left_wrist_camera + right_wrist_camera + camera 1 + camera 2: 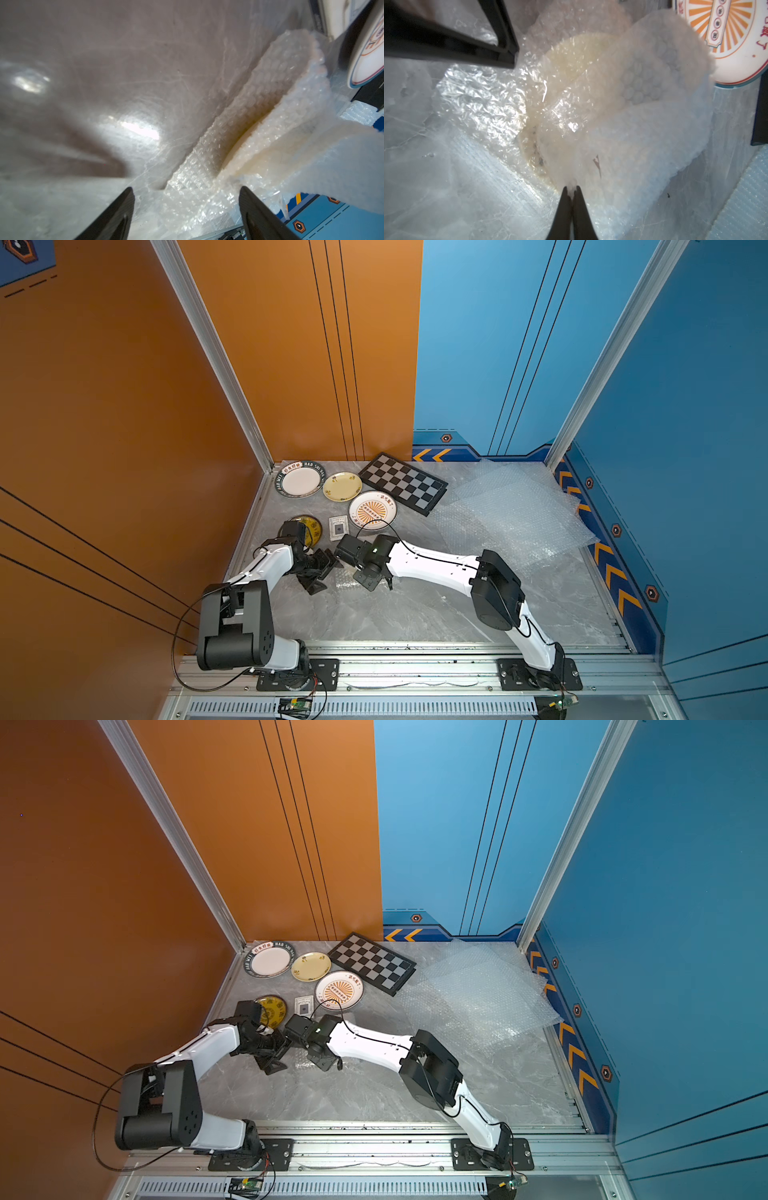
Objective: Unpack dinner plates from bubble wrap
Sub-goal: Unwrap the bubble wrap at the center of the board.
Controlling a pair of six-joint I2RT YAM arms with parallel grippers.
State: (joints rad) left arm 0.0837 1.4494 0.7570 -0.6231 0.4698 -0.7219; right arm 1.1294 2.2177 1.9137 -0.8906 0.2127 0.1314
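A cream dinner plate (571, 62) lies on the table inside a sheet of bubble wrap (633, 124) and shows only dimly through it. My right gripper (572, 189) is shut on a pinched fold of that wrap, holding the flap up off the plate. My left gripper (187, 193) stands open at the wrap's (259, 83) crinkled edge, fingers either side of it and nothing clamped. In both top views the two grippers meet over the bundle (345, 581), left of the table's middle. Three bare plates lie behind: lettered-rim (300, 480), pale yellow (342, 486), sunburst (372, 510).
A dark-rimmed yellow plate (311, 526) sits half hidden behind my left arm, beside a small white card (338, 526). A checkerboard (403, 482) lies at the back. Loose bubble wrap sheets (515, 514) are piled at the right. Walls close three sides.
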